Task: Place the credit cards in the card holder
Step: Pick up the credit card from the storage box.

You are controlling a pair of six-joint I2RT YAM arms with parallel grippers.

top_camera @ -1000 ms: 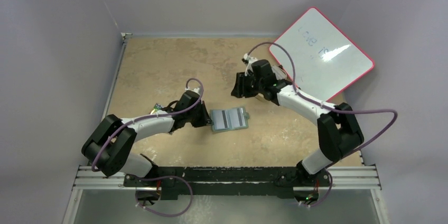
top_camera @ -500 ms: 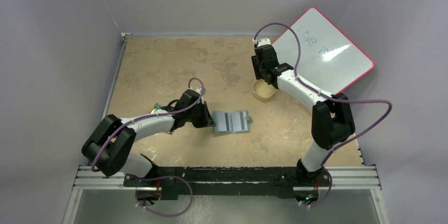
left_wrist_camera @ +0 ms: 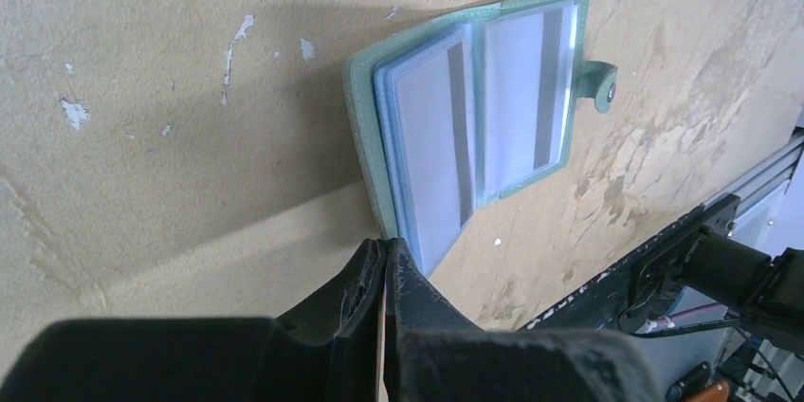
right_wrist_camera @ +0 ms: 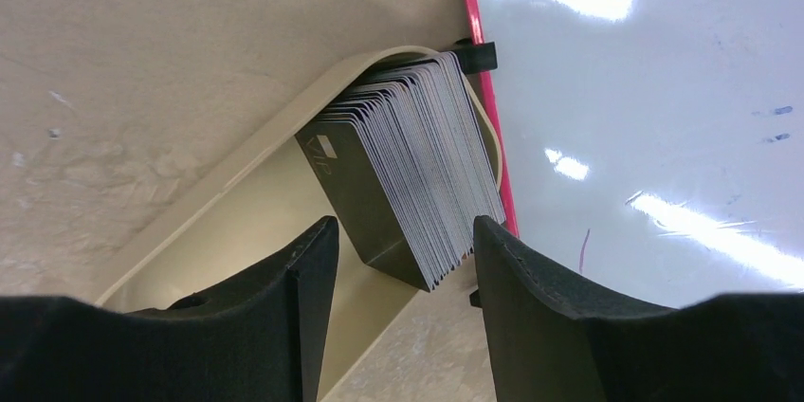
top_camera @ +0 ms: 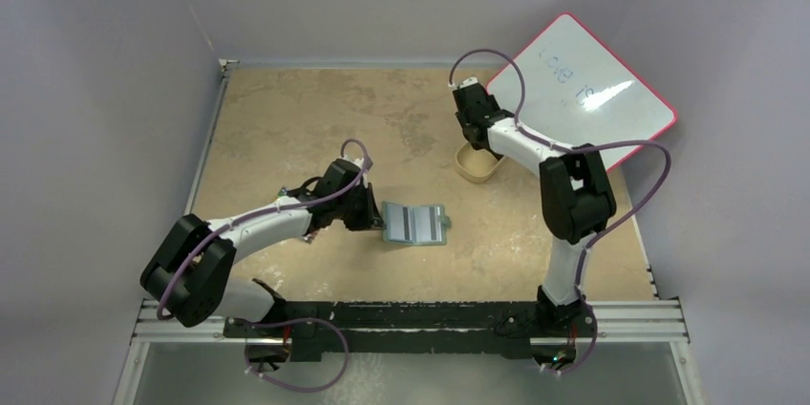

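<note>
Two clear sleeves of the card holder [left_wrist_camera: 474,127] look filled already, a grey stripe showing through each, so some progress can be counted. It's laid open on the table [top_camera: 287,118], and its near corner seems to be pinched by the left gripper [left_wrist_camera: 386,264], whose jaws are pressed tight together. Plenty is left though: a thick stack of credit cards [right_wrist_camera: 408,174] is stood on edge in the tan tray [right_wrist_camera: 237,193], right beside the whiteboard [right_wrist_camera: 664,89]. The stack is straddled by the right gripper [right_wrist_camera: 406,231], spread wide, with nothing grabbed yet. A card has to be picked out and carried over.
</note>
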